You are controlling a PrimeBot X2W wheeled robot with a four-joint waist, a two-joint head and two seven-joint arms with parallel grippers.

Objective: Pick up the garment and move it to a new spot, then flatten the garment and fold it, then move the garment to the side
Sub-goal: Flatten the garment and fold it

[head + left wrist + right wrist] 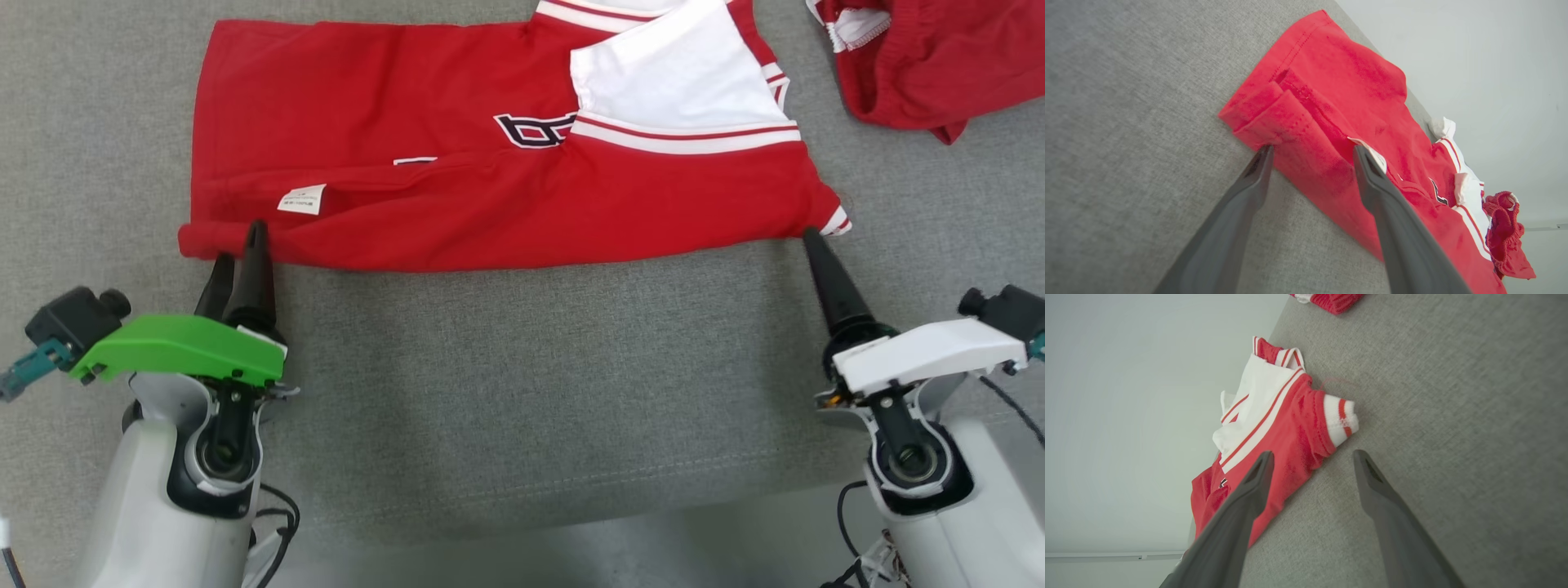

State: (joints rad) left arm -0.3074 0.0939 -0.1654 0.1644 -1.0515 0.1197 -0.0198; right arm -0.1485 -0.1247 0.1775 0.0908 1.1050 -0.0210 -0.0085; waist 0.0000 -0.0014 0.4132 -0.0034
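The garment [457, 204] is a red jersey with a white panel and striped trim, lying partly folded over on itself across the back of the grey table. My left gripper [239, 242] stands open at its near left corner. In the left wrist view the folded hem [1274, 110] lies between the fingertips of that gripper [1312, 149], with the white label [1372, 153] by one finger. My right gripper [810, 238] is open at the near right corner. In the right wrist view the striped cuff [1341, 418] sits just ahead of the right gripper [1312, 453]; one finger lies over red fabric, the other over bare table.
A second red piece of clothing [922, 65] lies crumpled at the back right, apart from the jersey. The grey fabric table top [522, 367] stretches between my arms, and its front edge [522, 502] runs near the bottom of the head view.
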